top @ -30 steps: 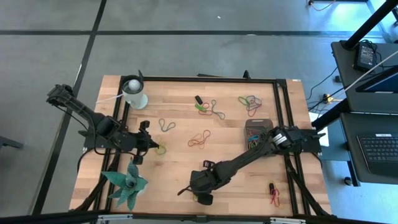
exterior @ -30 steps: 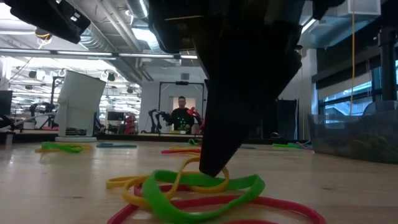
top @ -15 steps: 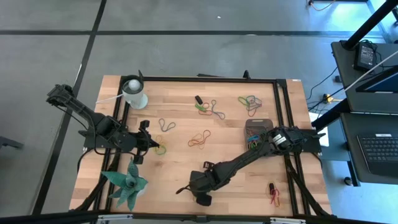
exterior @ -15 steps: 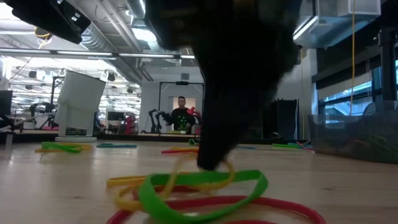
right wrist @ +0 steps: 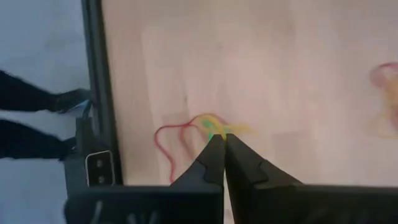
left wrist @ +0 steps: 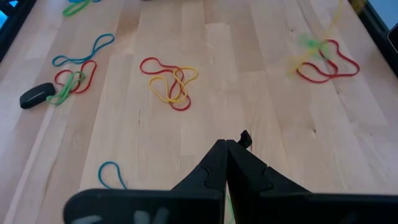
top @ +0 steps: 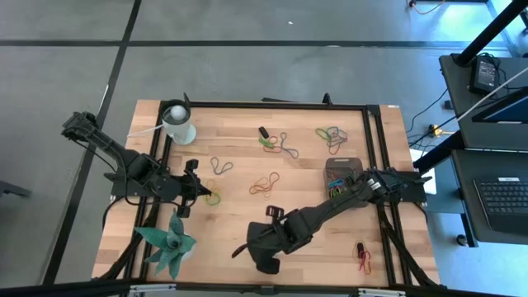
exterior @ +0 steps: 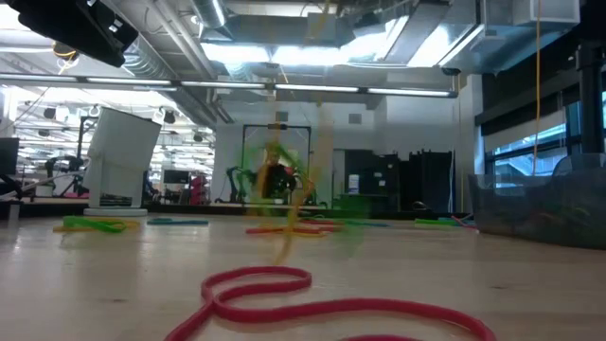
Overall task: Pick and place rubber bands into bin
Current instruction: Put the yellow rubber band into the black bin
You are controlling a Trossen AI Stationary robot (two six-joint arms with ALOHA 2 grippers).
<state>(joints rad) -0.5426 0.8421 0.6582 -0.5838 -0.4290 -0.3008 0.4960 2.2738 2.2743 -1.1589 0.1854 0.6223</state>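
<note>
My right gripper [right wrist: 219, 140] hangs above the table's near middle [top: 264, 262], shut on a yellow and a green rubber band [right wrist: 214, 127]. In the low view these bands [exterior: 289, 185] dangle blurred above a red band [exterior: 322, 303] that lies flat on the wood. The bin [top: 342, 172], a dark grey tray with several bands inside, stands at the right. My left gripper [top: 202, 191] is shut at the table's left, beside a green band [top: 214, 199]. My right gripper pinches the yellow and green bands by their upper loops [right wrist: 212, 129] between its two fingertips. The fingers slant down from above. The bands hang slack below the fingers [exterior: 284, 218], clear of the table.
A white cup [top: 178, 124] stands at the far left and a green leafy figure [top: 169, 245] at the near left. More bands lie mid-table [top: 266, 186], at the far side [top: 280, 142] and near right [top: 364, 258]. Black rails [top: 375, 148] frame the table.
My right gripper has shut on the yellow and green bands and risen straight up, out of the low view. Those two bands have been lifted clear and swing below it. The red band has stayed on the table.
</note>
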